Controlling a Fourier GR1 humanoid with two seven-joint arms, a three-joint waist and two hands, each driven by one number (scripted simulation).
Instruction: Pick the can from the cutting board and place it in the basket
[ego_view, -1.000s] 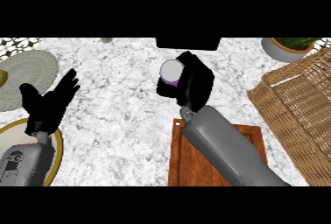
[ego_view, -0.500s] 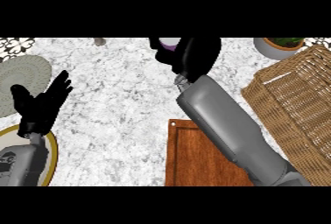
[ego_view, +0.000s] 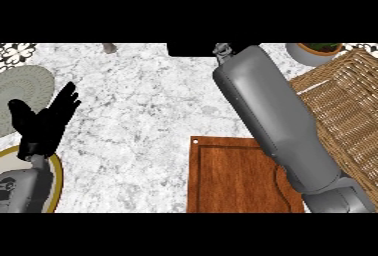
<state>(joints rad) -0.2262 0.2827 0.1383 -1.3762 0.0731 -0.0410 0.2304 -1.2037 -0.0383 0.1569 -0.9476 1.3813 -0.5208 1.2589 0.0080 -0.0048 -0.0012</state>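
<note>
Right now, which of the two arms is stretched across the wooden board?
The right arm. It runs up over the board's right side toward the top edge, its hand out of view. The left arm stays low at the left, hand open, fingers up.

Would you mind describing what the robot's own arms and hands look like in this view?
Both forearms are smooth, rounded grey shells: the right forearm is a long, thick tube with a darker grey segment near the lower edge. The left forearm is grey too and ends in a black left hand with slim black fingers. The right hand is out of view.

No readable text or labels, seemingly.
</note>
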